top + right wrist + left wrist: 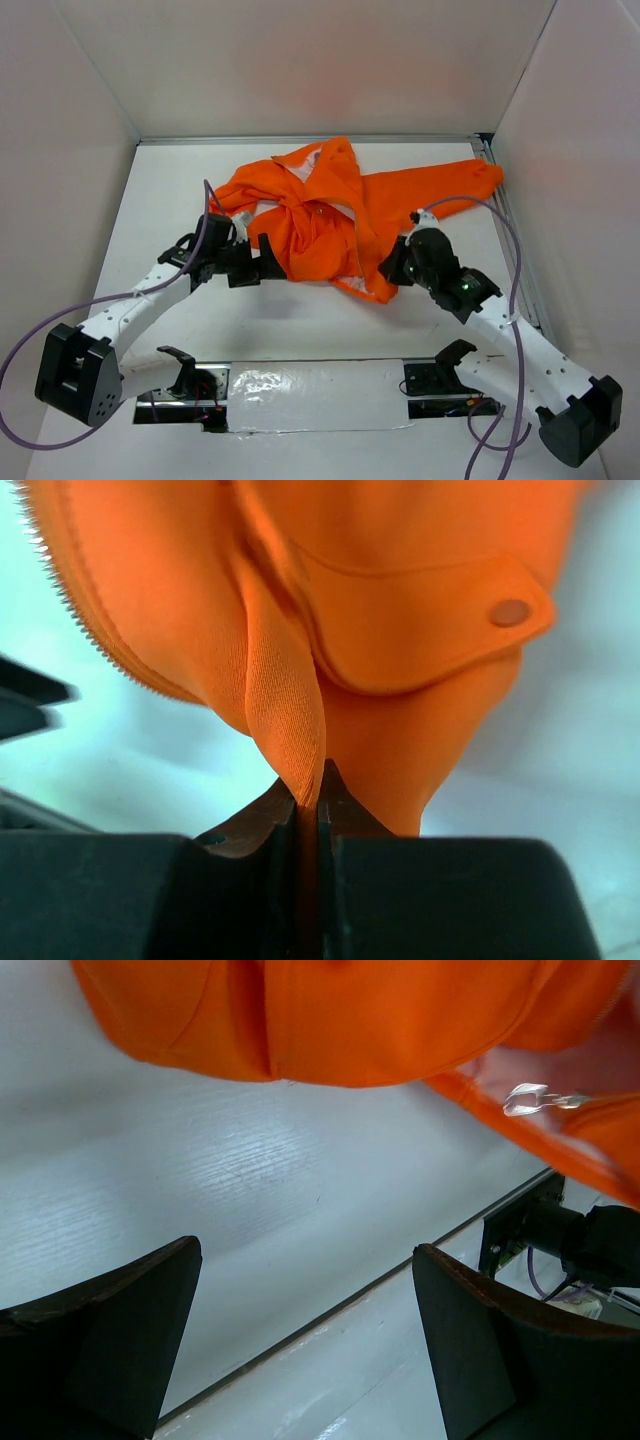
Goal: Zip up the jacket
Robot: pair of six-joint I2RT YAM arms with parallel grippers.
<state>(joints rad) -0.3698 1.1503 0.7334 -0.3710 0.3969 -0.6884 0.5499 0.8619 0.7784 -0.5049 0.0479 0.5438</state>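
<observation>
Orange cloth was pinched between the almost closed fingers of the right gripper [318,780]: a thin fold of the jacket [320,215], just below a pocket flap [430,620] with its snap [510,612]. Zipper teeth [70,610] ran along an edge off to one side, apart from that fold. The left gripper [305,1280] stood wide apart and held nothing, hovering over the bare table [200,1180] just short of the hem. What looked like the pale zipper pull [540,1098] lay beyond one of its fingers. Farther off, the jacket lay bunched in the middle of the table, one sleeve [440,185] flung toward the far right corner. Doing this step well probably meant drawing the fold out gently to flatten the front, so both rows of teeth lay side by side before the free gripper went for the pull.
</observation>
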